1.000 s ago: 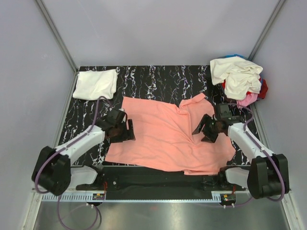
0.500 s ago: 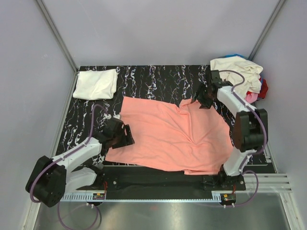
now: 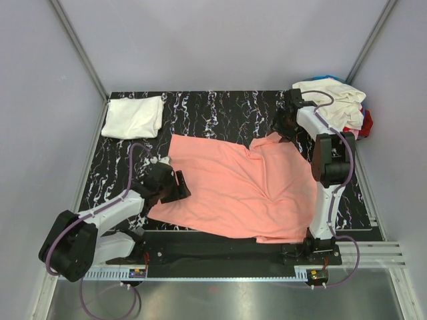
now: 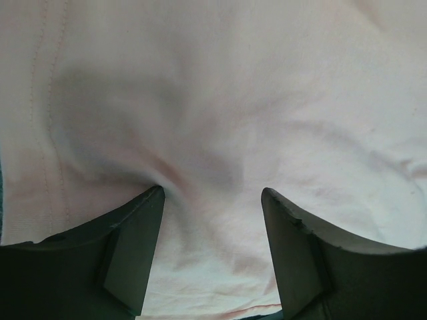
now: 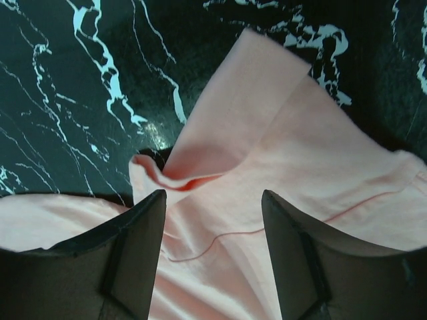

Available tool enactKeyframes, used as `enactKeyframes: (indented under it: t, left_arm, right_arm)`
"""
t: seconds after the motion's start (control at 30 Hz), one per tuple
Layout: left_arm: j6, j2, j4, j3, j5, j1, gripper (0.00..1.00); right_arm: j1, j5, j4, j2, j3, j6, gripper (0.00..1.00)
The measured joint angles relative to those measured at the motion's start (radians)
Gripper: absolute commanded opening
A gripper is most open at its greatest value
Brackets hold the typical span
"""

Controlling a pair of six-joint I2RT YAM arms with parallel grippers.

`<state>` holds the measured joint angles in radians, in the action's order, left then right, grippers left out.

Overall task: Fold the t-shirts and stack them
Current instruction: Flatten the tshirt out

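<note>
A salmon-pink t-shirt lies spread across the middle of the black marble table. My left gripper is pressed down on its left edge. In the left wrist view it is open, with the pink cloth dented under the left fingertip. My right gripper hovers open over the shirt's far right corner. In the right wrist view it is above a sleeve that is folded over. A folded white t-shirt lies at the back left.
A heap of t-shirts, cream on top with red, pink and blue showing beneath, sits at the back right corner beside the right arm. Grey walls with metal rails enclose the table. The arm bases stand along the near edge.
The right arm has swung from the shirt's right middle out to its far right corner. The left gripper has stayed in place at the left edge and its jaws have narrowed slightly.
</note>
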<state>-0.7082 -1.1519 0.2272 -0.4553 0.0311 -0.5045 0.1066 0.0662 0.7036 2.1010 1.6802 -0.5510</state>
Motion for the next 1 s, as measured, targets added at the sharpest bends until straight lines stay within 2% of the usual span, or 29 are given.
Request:
enactKeyframes:
  t: [0.4,1.0]
  left_arm:
    - [0.0,-0.009,-0.018,0.0,0.011,0.0,0.65]
    - [0.0,-0.016,-0.027,0.0,0.014,0.0,0.63]
  right_arm:
    - [-0.006,-0.032,0.095,0.128,0.141,0.001,0.65]
    - [0.0,0.004,0.109,0.145,0.152,-0.003,0.56]
